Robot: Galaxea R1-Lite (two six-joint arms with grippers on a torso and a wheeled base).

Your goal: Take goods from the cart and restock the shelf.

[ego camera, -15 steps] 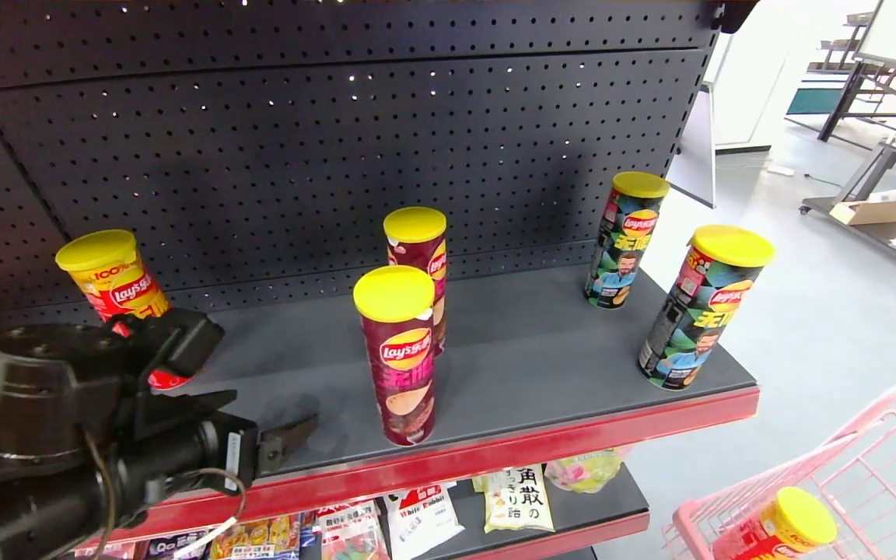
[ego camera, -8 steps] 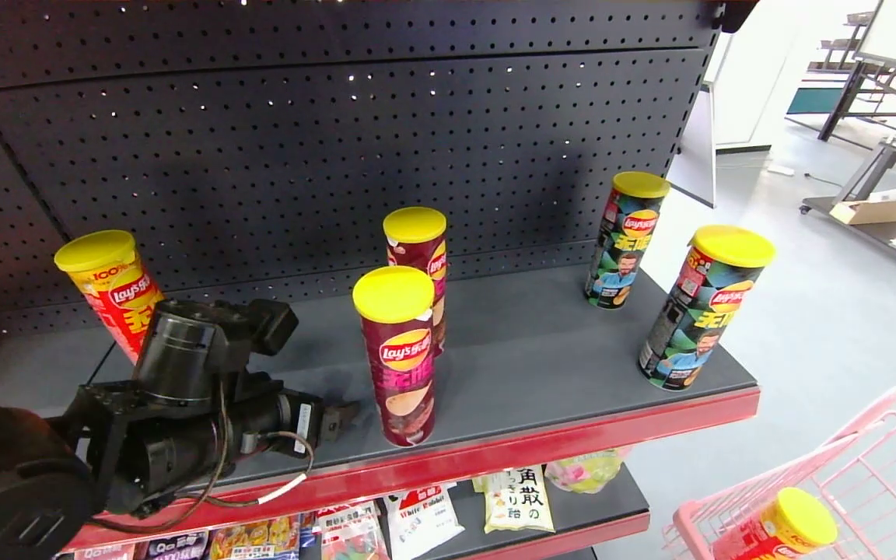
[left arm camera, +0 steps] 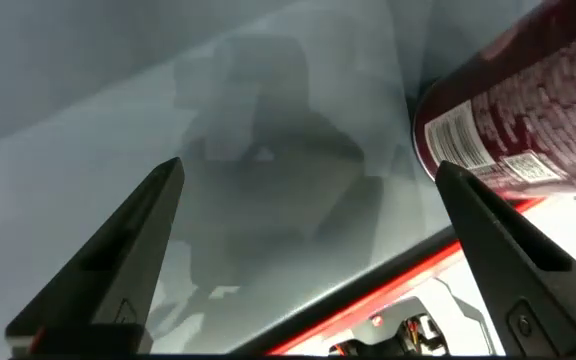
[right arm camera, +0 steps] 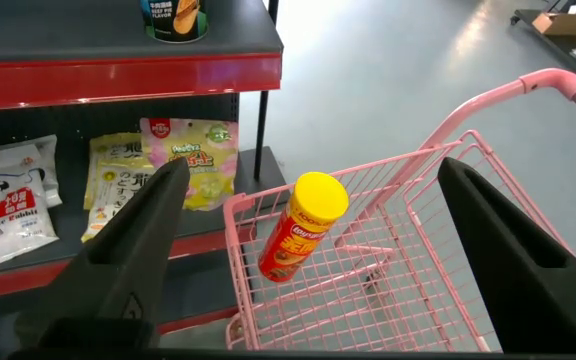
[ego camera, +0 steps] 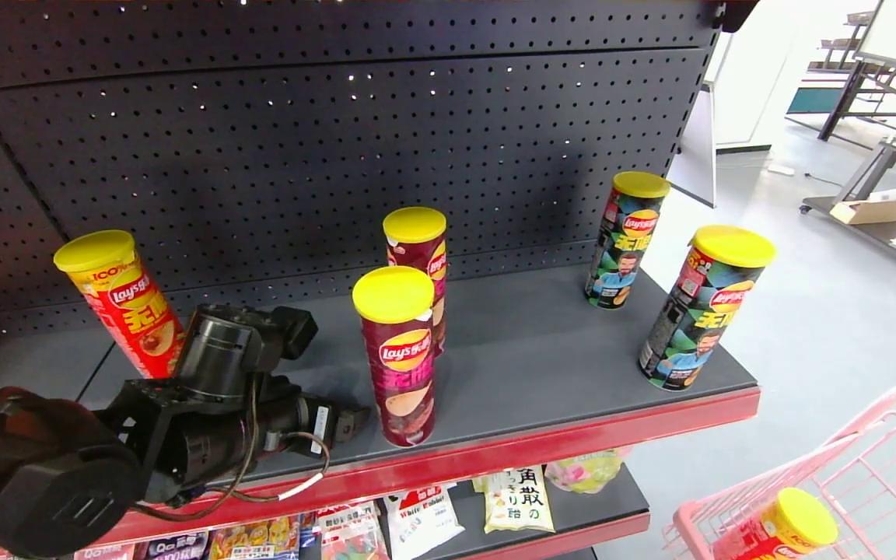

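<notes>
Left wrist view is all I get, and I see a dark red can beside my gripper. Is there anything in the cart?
Observer: Yes. One red can with a yellow lid lies tilted inside the pink cart.
Operator: Is my other gripper close to it?
Observer: The right gripper is above the cart, open and holding nothing.
Operator: Where should that can go?
Observer: Probably beside the matching red can, which stands on the left part of the shelf, near the back panel.
</notes>
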